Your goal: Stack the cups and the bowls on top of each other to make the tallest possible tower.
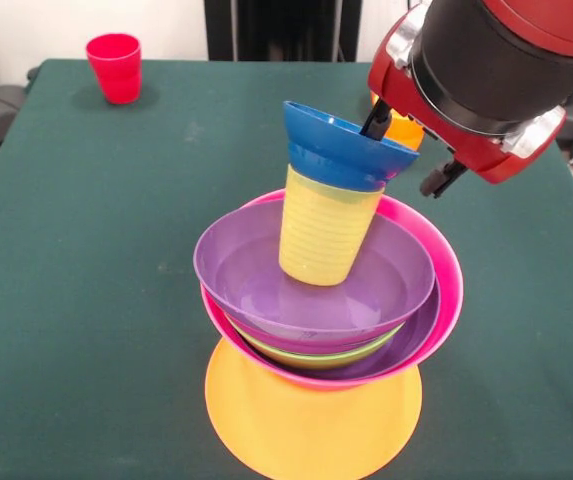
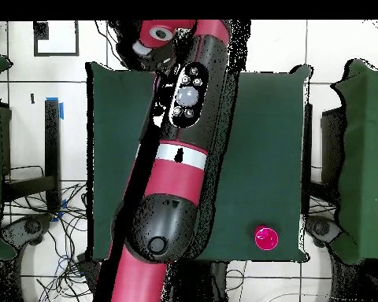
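The tower stands at the table's near side in the front view. Its base is the wide orange bowl (image 1: pixel 311 425), upside down. On it sit the pink bowl (image 1: pixel 444 290), a lime green rim (image 1: pixel 316 357) and the purple bowls (image 1: pixel 256 285). The yellow cup (image 1: pixel 324 235) leans in the top purple bowl. The blue bowl (image 1: pixel 331 150) sits tilted on the cup. My gripper (image 1: pixel 376 122) is at the blue bowl's right rim. A piece of an orange-yellow cup (image 1: pixel 406 130) shows right beside it; I cannot tell whether it is held. The red-orange bowl is out of view.
The red cup (image 1: pixel 114 67) stands alone at the table's far left corner in the front view; it also shows in the overhead view (image 2: pixel 264 237). In the overhead view the arm (image 2: pixel 180 157) covers the tower. The green table (image 1: pixel 86 250) ends close in front of the tower.
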`<move>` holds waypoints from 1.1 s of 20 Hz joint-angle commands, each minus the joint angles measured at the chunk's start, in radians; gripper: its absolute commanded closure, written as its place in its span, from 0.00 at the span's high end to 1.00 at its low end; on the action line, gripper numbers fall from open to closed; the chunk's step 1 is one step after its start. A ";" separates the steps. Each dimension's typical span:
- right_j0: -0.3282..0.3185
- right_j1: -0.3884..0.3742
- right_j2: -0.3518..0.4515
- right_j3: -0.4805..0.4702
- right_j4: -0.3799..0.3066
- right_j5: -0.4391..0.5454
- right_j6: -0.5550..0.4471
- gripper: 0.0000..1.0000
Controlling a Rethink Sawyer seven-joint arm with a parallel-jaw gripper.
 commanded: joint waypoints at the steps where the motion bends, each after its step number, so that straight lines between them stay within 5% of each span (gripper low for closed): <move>1: 0.002 0.005 0.003 0.035 -0.004 -0.069 0.010 1.00; 11: -0.049 0.050 -0.064 -0.003 0.074 -0.168 -0.050 1.00; 22: -0.076 0.053 -0.154 -0.010 0.162 -0.173 -0.102 1.00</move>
